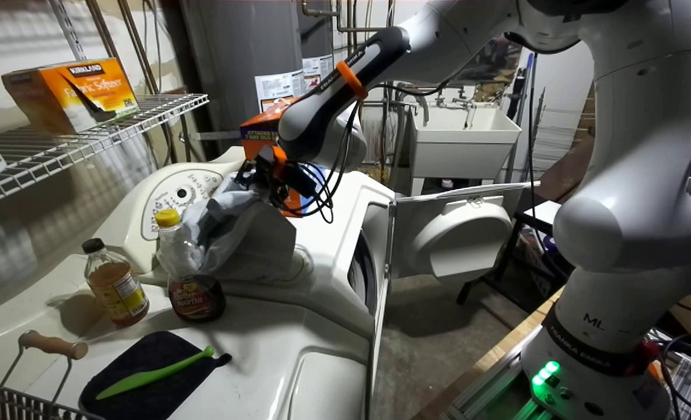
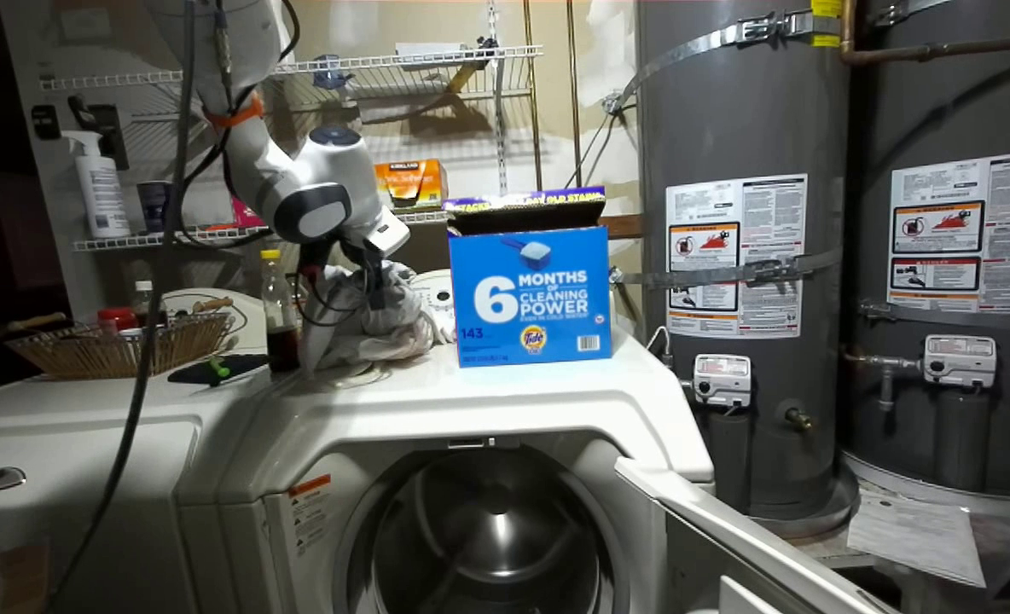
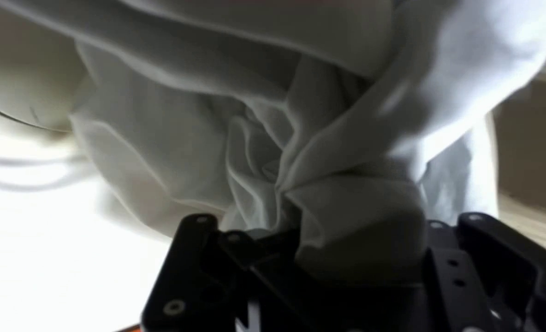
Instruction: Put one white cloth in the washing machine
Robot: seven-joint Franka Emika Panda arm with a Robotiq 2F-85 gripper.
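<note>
Greyish-white cloth (image 3: 337,120) fills most of the wrist view in loose folds. My gripper (image 3: 337,235) is shut on a bunch of it; the fingertips are hidden in the fabric. In both exterior views the cloth (image 1: 226,204) lies heaped on top of the washing machine (image 2: 556,405), with the gripper (image 2: 347,273) at the upper part of the heap. Whether the heap is one cloth or more, I cannot tell. The machine's porthole door (image 1: 468,242) stands wide, and its metal drum (image 2: 488,529) shows no cloth in the visible part.
A blue and orange detergent box (image 2: 532,294) stands beside the cloth on the machine. A syrup bottle (image 1: 194,294) and a juice bottle (image 1: 117,286) are close by on the neighbouring appliance. There too lie a dark mat (image 1: 153,379) with a green knife and a wire basket (image 2: 121,345).
</note>
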